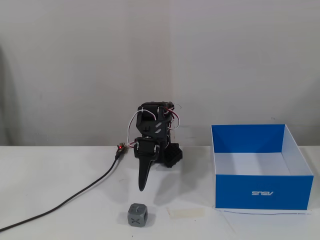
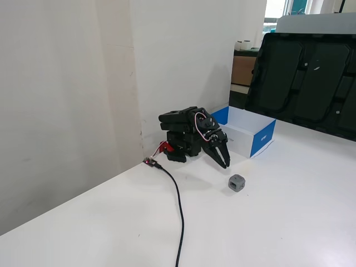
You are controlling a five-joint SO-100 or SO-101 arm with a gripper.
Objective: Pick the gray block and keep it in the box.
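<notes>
Gripper (image 1: 142, 188) closed, empty, tip pointing down twd desk (image 1: 60, 175), gray block (image 1: 137, 215) just in front, box (image 1: 263, 191) apart at right in a fixed view

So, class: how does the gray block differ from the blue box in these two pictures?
Size: the gray block is far smaller than the box. Colour: the block is gray with a recessed X on its face; the box has bright blue walls, a white inside and a small white logo. Form: the block is a closed cube with cut corners, while the box is rectangular and open on top. Both rest on the white table, apart from each other.
</notes>
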